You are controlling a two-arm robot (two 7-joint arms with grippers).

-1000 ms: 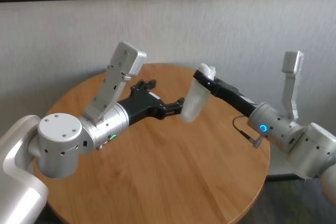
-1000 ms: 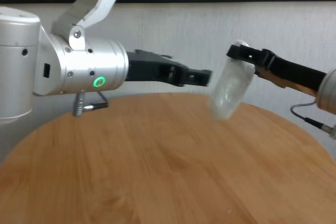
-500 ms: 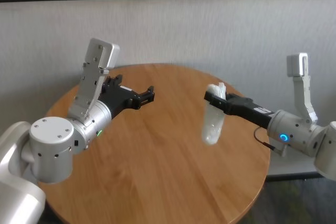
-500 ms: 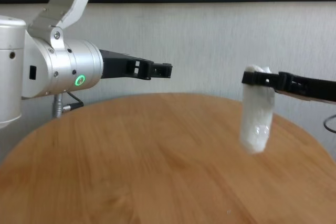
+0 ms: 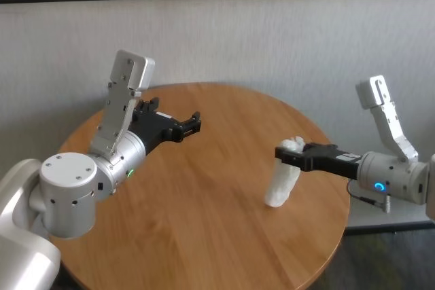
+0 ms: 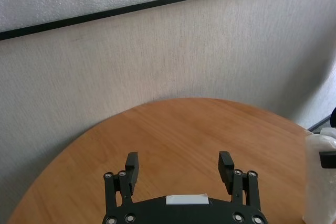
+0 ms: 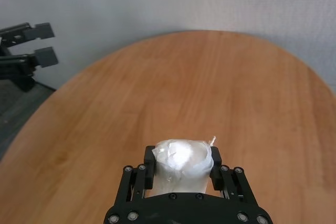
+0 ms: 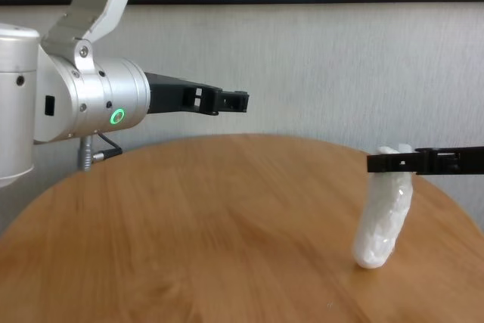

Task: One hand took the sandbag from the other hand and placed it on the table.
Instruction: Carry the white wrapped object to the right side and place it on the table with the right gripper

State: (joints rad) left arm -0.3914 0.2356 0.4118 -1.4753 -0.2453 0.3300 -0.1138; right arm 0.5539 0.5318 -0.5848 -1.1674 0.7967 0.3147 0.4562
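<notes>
The white crinkled sandbag (image 5: 283,181) stands nearly upright with its lower end on the round wooden table (image 5: 204,236), at the right side. My right gripper (image 5: 291,155), with the blue ring light, is shut on the bag's top end; the right wrist view shows the bag (image 7: 181,166) between its fingers. The bag also shows in the chest view (image 8: 384,221) and at the edge of the left wrist view (image 6: 320,182). My left gripper (image 5: 195,124), with the green light, is open and empty above the table's left part; the left wrist view shows its fingers (image 6: 224,165) spread apart.
A grey wall (image 5: 272,39) rises behind the table. The table's far edge curves just past both grippers, and its right edge lies under the right wrist (image 5: 391,180). Bare wood lies between the two arms.
My right gripper has lowered the sandbag and moved right, so its lower end now rests on the table. The left arm drew back to the left earlier and has since held still.
</notes>
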